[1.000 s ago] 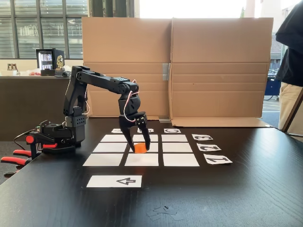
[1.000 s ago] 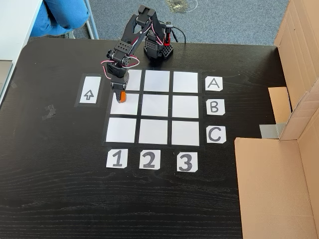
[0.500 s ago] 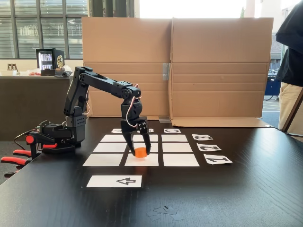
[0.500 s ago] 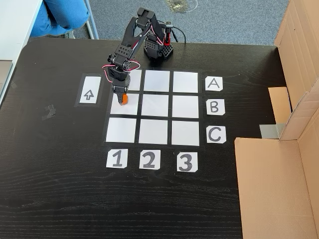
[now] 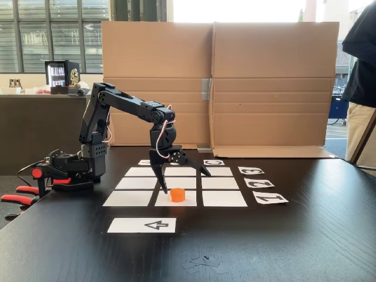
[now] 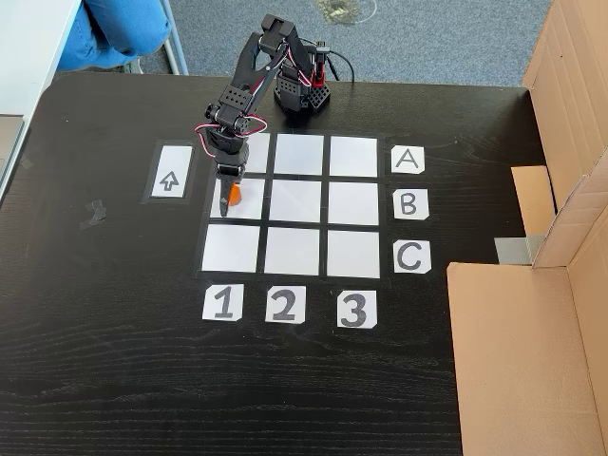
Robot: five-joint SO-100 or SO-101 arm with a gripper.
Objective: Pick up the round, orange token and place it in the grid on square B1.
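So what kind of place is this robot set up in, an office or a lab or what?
Probably an office or campus common area used for a demo. Large windows line the back, a counter carries a small appliance, and grey carpet surrounds the black table. Cardboard sheets make an improvised backdrop.

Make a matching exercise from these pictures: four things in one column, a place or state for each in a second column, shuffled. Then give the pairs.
Things
1. token
2. end effector
3. arrow card
4. cardboard box

Places or states
a. open, just above the orange piece
b. upright behind the grid
c. lying on square B1
d. alone outside the grid, on the side opposite the letter cards

Pairs: 1-c, 2-a, 3-d, 4-b
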